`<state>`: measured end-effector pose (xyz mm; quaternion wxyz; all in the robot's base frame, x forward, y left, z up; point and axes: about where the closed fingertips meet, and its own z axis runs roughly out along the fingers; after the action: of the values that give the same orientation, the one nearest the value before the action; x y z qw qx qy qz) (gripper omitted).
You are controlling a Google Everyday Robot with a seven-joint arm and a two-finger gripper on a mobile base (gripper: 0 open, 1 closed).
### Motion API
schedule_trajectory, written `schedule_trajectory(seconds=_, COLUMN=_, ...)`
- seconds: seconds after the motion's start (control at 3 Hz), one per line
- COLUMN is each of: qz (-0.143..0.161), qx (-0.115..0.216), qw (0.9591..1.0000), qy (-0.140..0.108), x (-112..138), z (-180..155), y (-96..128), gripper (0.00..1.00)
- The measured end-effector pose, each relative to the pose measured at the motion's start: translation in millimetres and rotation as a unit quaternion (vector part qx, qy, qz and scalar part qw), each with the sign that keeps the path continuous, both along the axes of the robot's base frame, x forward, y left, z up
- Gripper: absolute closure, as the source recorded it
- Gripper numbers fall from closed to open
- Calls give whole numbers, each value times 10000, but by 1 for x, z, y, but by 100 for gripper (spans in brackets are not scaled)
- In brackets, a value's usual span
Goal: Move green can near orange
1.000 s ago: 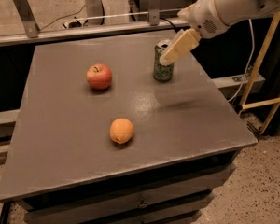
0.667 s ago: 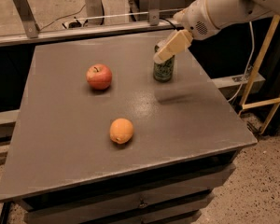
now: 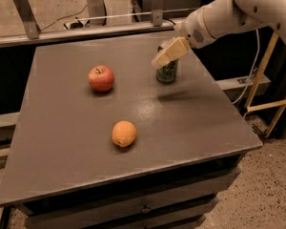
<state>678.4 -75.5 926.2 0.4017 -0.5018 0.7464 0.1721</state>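
Note:
The green can (image 3: 167, 72) stands upright at the back right of the grey table (image 3: 76, 166). My gripper (image 3: 169, 53) reaches in from the upper right and sits over the can's top, hiding its lid. The orange (image 3: 124, 133) lies near the table's middle front, well apart from the can, to its front left.
A red apple (image 3: 101, 78) lies on the table's left middle, left of the can. A metal rail (image 3: 86, 32) runs behind the table. The table's right edge is close to the can, with a pale wooden frame (image 3: 269, 104) beyond it.
My gripper has moved left and slightly down, from the can's right side to over its top. The can, orange and apple have not moved.

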Motion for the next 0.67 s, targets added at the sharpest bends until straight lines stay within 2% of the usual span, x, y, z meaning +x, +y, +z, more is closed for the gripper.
schedule_trajectory(seconds=0.33, qz=-48, qx=49, qw=9999, qy=123, x=4, z=-13, y=0, gripper=0)
schedule_trajectory(seconds=0.67, qz=-160, qx=129, qw=9995, qy=238, x=6, z=-25, y=-6, gripper=16)
